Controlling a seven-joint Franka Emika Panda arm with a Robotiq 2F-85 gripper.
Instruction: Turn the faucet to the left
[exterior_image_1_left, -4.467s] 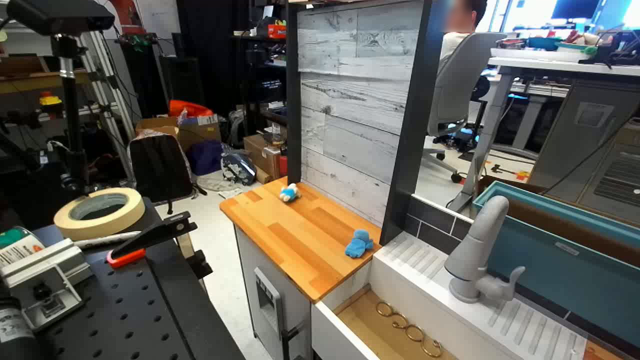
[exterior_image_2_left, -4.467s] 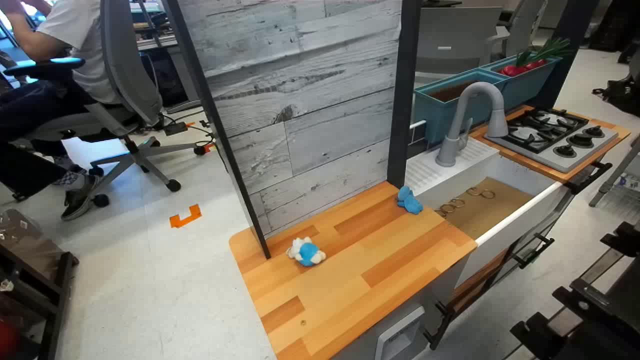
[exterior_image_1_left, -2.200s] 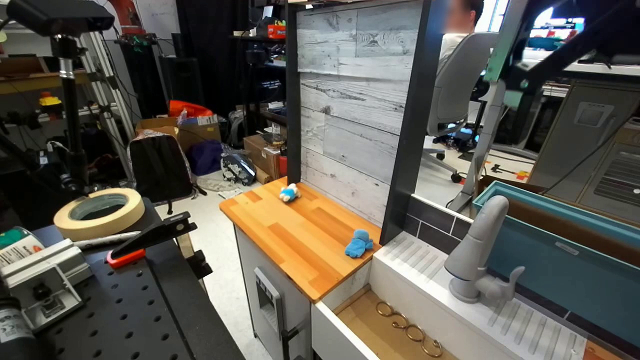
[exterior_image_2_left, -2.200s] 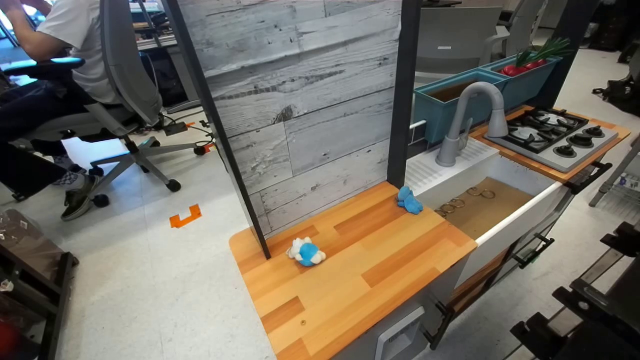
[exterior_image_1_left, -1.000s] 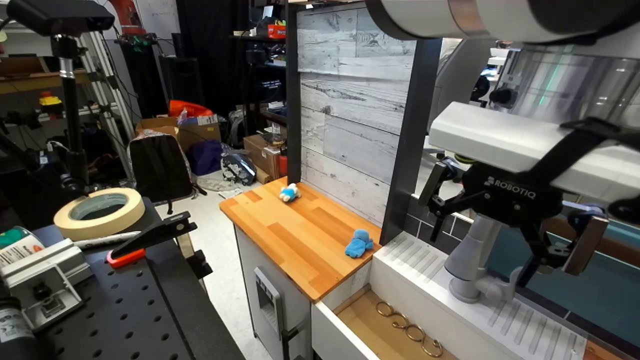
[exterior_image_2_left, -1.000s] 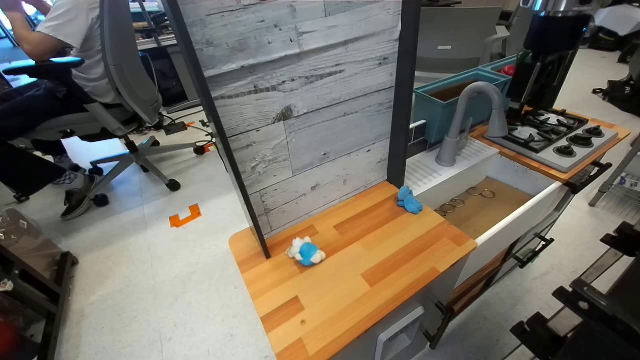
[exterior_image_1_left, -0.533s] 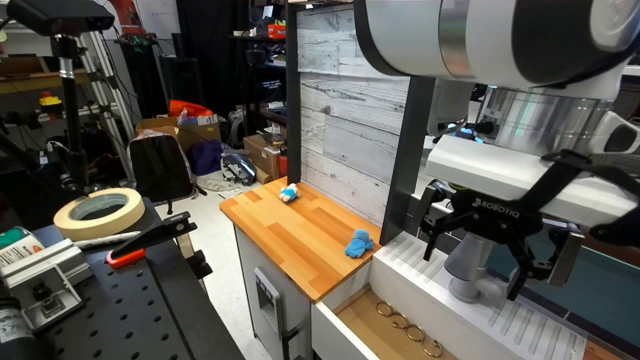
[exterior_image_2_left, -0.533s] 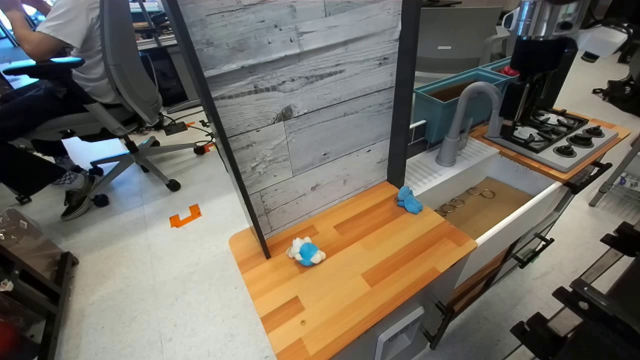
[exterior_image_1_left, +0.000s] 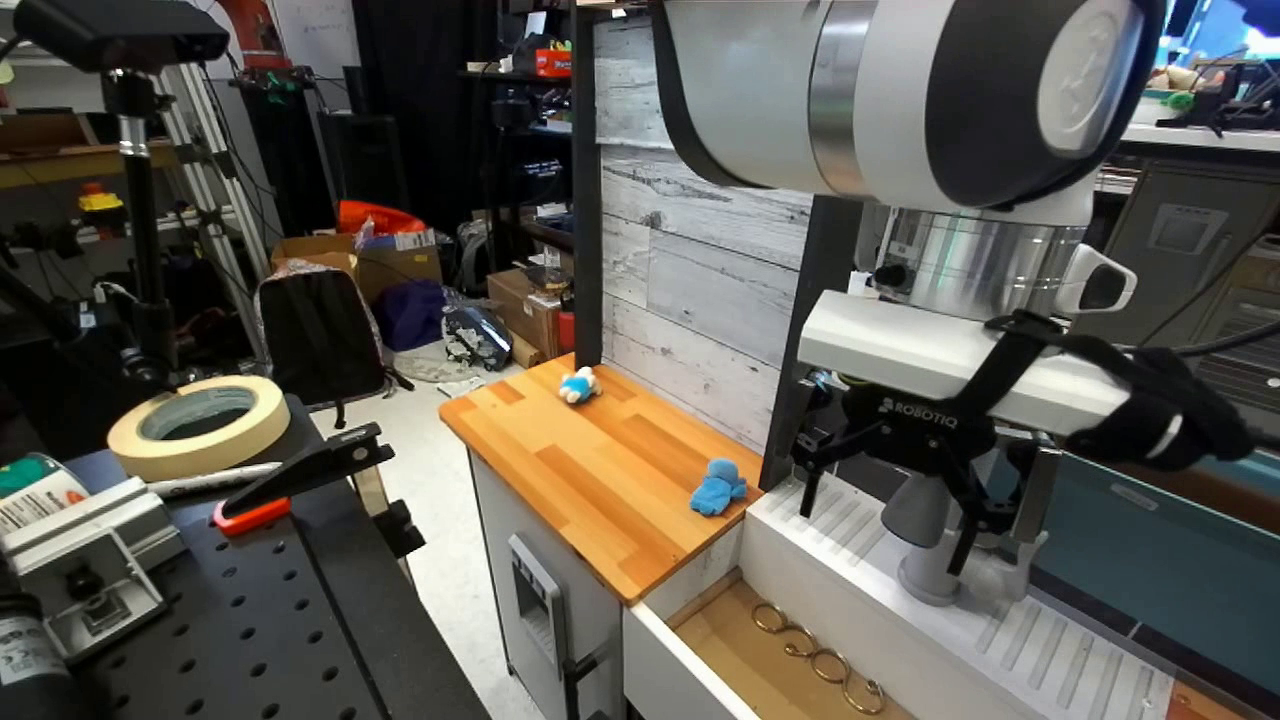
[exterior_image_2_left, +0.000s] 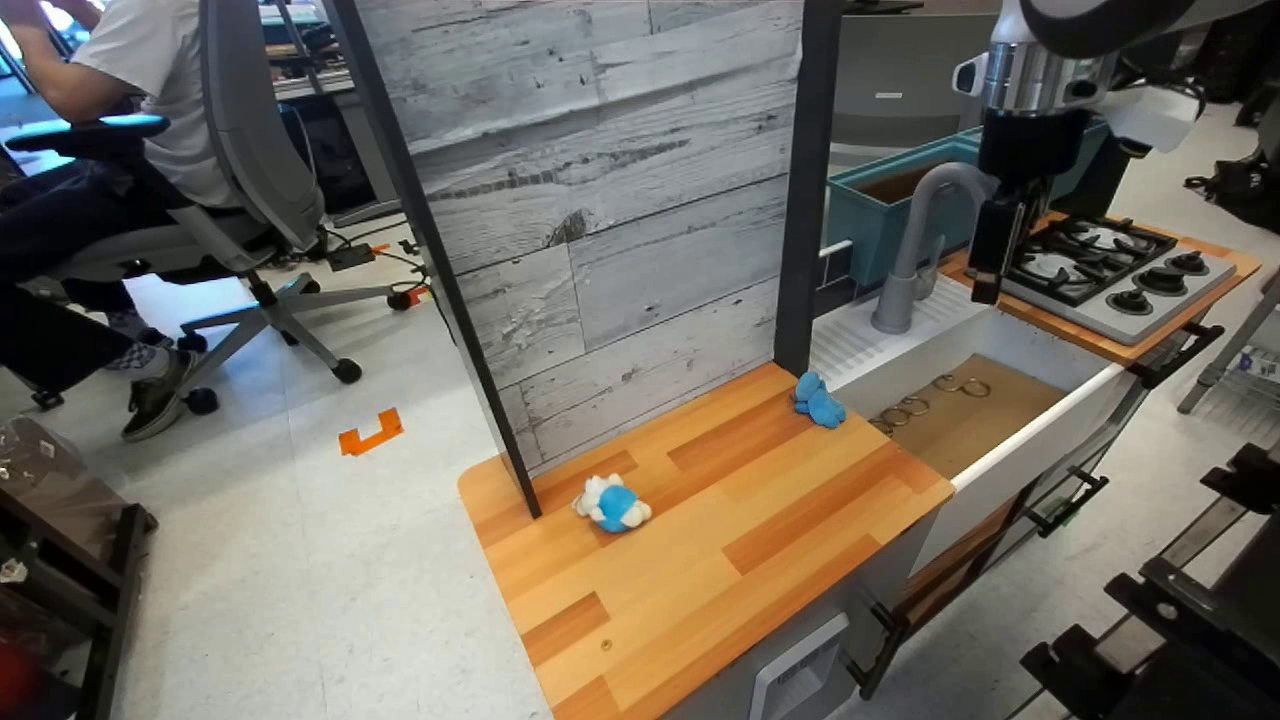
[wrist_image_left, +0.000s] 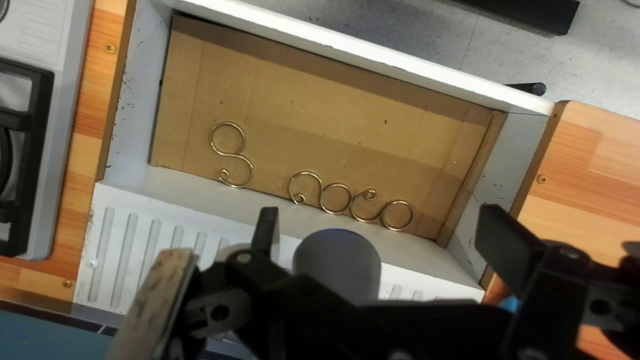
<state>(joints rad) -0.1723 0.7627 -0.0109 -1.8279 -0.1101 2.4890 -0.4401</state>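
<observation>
The light grey faucet (exterior_image_1_left: 930, 575) stands on the white ledge behind the sink. Its arched neck (exterior_image_2_left: 910, 250) shows in an exterior view, where the spout's end is hidden behind my gripper (exterior_image_2_left: 985, 285). In an exterior view my gripper (exterior_image_1_left: 885, 535) is open and pointing down, with the spout's head between its spread fingers. In the wrist view the spout (wrist_image_left: 337, 265) also lies between the fingers of my gripper (wrist_image_left: 378, 220), nearer the left finger. A gap shows on both sides there. I cannot tell whether anything touches the spout.
The sink (exterior_image_1_left: 690, 660) holds several brass rings (wrist_image_left: 335, 197). A teal planter (exterior_image_1_left: 1130, 530) stands behind the faucet. A stove (exterior_image_2_left: 1130, 265) is beside the sink. Two small blue toys (exterior_image_2_left: 820, 402) (exterior_image_2_left: 612, 505) lie on the wooden counter (exterior_image_2_left: 700, 560), beside an upright panel (exterior_image_2_left: 640, 250).
The arm has come into view. The open gripper has moved down and sideways to the faucet, its fingers now on either side of the spout. The spout's head appears slightly shifted.
</observation>
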